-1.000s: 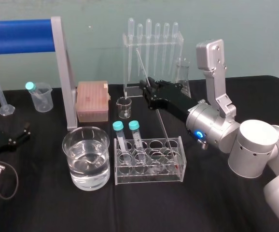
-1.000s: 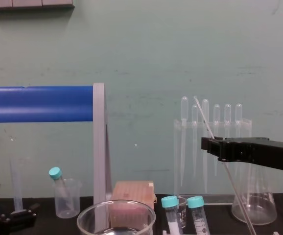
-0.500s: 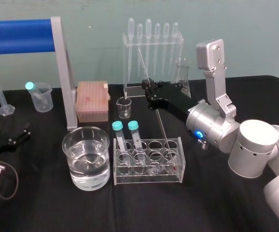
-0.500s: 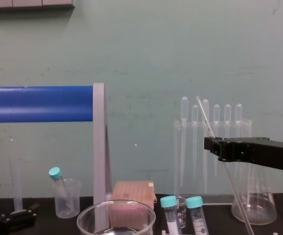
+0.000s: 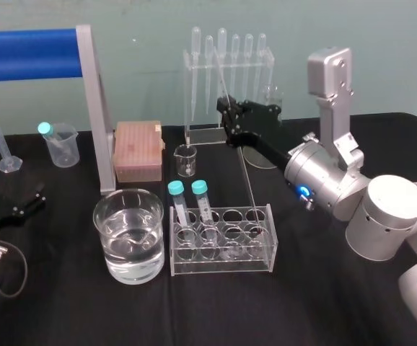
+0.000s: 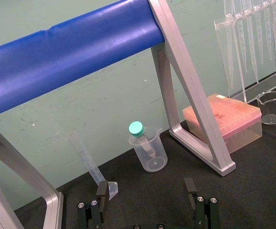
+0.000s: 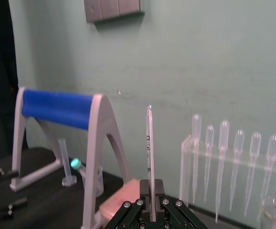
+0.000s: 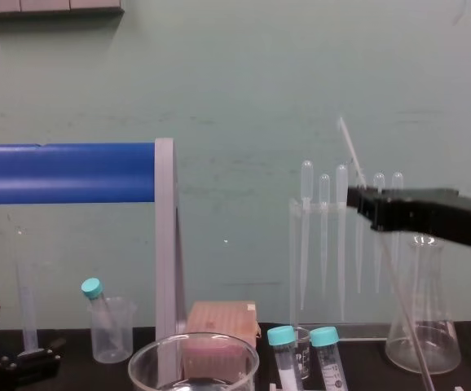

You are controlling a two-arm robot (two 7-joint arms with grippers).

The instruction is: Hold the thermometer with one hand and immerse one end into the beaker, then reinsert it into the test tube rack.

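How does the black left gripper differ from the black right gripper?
The left gripper is open and empty; the right gripper is shut on the thin glass thermometer. The left gripper sits low; the right gripper is raised above the clear test tube rack. Both are black.

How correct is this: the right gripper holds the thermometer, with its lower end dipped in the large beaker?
Not the beaker. The right gripper holds the thermometer, with its lower end at the test tube rack, per the head view.
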